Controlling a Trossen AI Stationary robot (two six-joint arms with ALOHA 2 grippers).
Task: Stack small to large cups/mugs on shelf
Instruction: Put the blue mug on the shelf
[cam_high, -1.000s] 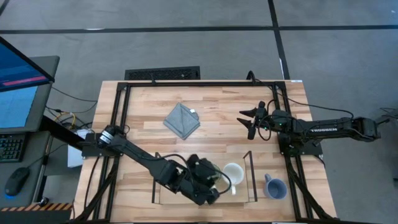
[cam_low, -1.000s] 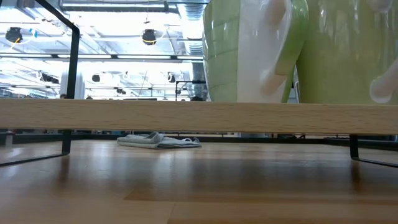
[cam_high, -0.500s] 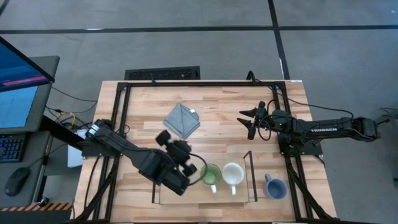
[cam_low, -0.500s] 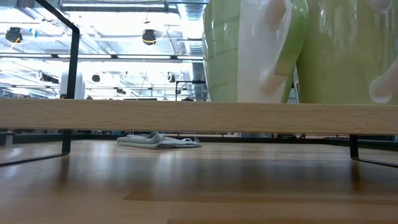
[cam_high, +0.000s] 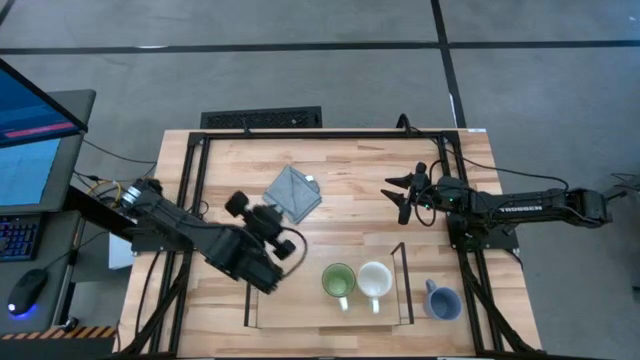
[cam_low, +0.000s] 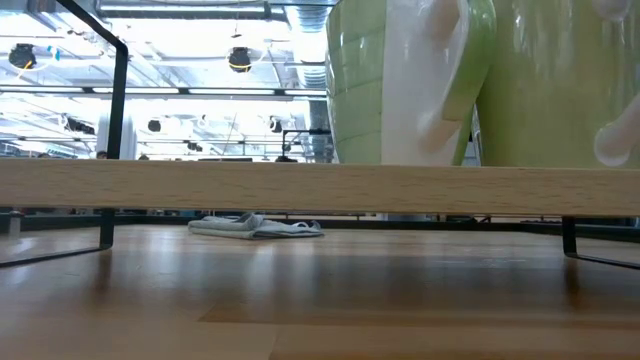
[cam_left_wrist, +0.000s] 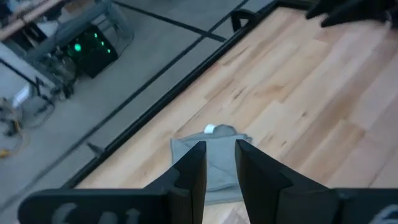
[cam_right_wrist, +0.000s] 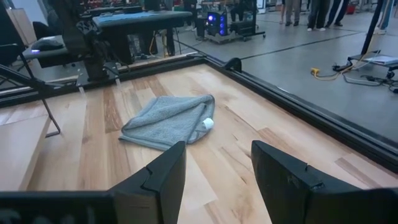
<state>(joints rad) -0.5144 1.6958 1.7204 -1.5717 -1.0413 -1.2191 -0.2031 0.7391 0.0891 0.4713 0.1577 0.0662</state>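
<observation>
The green mug (cam_high: 338, 281) and the cream-white mug (cam_high: 375, 280) stand upright side by side on the light-wood shelf (cam_high: 285, 310), with their handles toward the near edge. In the low view the green mug (cam_low: 400, 80) and the cream-white mug (cam_low: 560, 80) rest by their bases on the shelf board (cam_low: 200, 187). The blue-grey mug (cam_high: 441, 300) stands on the table to the right of the shelf. My left gripper (cam_high: 278, 228) is slightly open and empty, raised between the shelf and the grey cloth (cam_high: 293, 193). My right gripper (cam_high: 402, 196) is open and empty at the far right.
The grey folded cloth (cam_left_wrist: 217, 140) lies on the table toward the far edge and also shows in the right wrist view (cam_right_wrist: 168, 121). Black frame rails (cam_high: 195, 200) run along the table's sides. The shelf has thin black wire ends (cam_high: 400, 262).
My left gripper has drawn back from over the green mug on the shelf, going up and toward the table's far left, and now points at the cloth. The green mug, hidden under the gripper before, now shows upright beside the cream-white mug.
</observation>
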